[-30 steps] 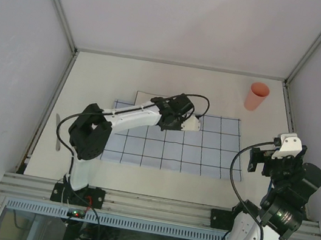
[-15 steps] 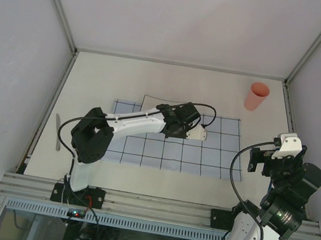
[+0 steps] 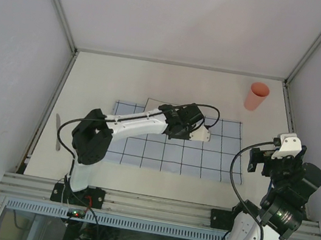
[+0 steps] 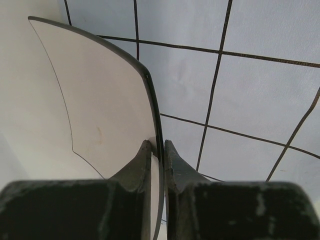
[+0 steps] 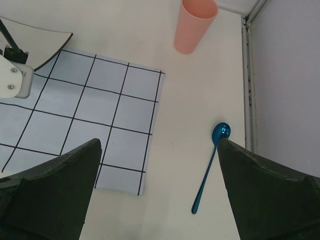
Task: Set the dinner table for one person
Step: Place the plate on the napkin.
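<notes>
On the off-white dinner table (image 3: 106,74) lies a light-blue grid cloth (image 3: 204,155). My left gripper (image 4: 156,145) is shut on the dark rim of an off-white plate (image 4: 100,100), which hangs over the cloth's far middle part. From above, only a corner of the plate (image 3: 152,104) shows past the left arm (image 3: 135,122). My right gripper (image 5: 160,190) stands wide open above bare table, right of the cloth (image 5: 90,110), with nothing between its fingers. A blue spoon (image 5: 210,167) lies beside its right finger.
A pink cup (image 3: 256,96) stands upright at the far right corner, also in the right wrist view (image 5: 195,25). A silver utensil (image 3: 57,132) lies by the left rail. Grey rails and pale walls close in the table.
My left arm has carried the plate to the right across the cloth's far edge, still gripping it. The right arm has not moved.
</notes>
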